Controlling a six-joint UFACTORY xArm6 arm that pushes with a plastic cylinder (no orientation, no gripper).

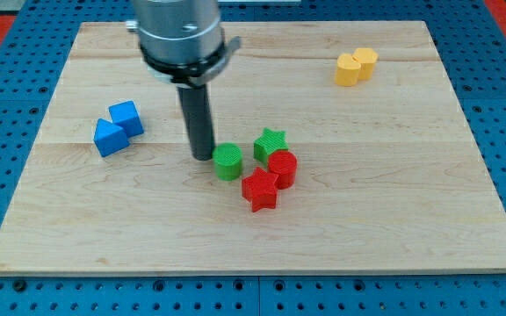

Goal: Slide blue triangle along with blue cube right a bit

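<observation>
Nearest you, toward the bottom edge of the tabletop [411, 219], lies the red star [260, 190], the lowest piece of a small cluster near the middle. Touching it at its upper right is the red cylinder [282, 167], and just above that sits the green star [270, 144]. The green cylinder [228, 162] stands at the cluster's left, close beside the others.

You have no gripper here to release or clench: the arm ends in a dark rod, and my tip [203, 158] rests on the tabletop just left of the green cylinder, touching it or very nearly so; you cannot tell which from this view.

Now look for the things you are to move. The blue triangle [108, 138] and the blue cube [126, 118] lie together by the left edge of the tabletop, about halfway up it. They touch each other, the cube at the triangle's upper right. Both are well apart from my tip, off to its left and slightly higher in the view, with bare wood between them and the rod.

Far off near the top right corner, you see two yellow blocks [356, 66], a heart and a hexagon, side by side and well away from everything else.
</observation>
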